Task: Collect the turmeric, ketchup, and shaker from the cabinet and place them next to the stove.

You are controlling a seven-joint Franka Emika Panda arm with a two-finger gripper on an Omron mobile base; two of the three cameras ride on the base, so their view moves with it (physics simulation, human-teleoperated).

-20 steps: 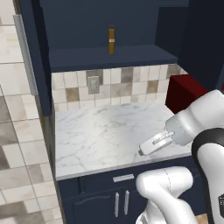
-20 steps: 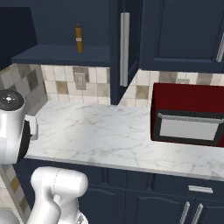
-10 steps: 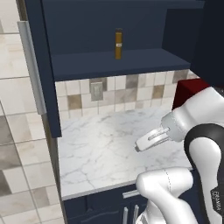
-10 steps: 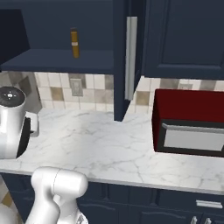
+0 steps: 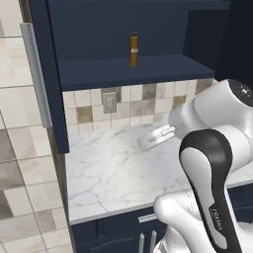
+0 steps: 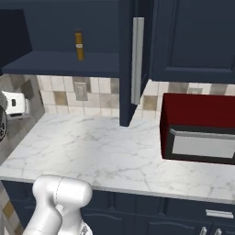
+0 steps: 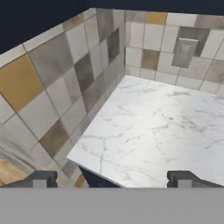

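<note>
You see the turmeric (image 5: 134, 49) upright on the shelf inside the open cabinet (image 5: 123, 69), above the counter (image 5: 113, 168) and the wall outlet (image 5: 108, 102), with the microwave (image 6: 198, 127) on that counter to the right, past the cabinet's open door (image 6: 131, 59).

No word or number can be made out with certainty. A short line of small grey lettering is printed down the black forearm cover of the robot arm (image 5: 217, 220) in the left base view, but it is too small and blurred to be read. A pale label band is carried by the turmeric (image 5: 134, 49) on the cabinet shelf; nothing legible is shown on it.
</note>
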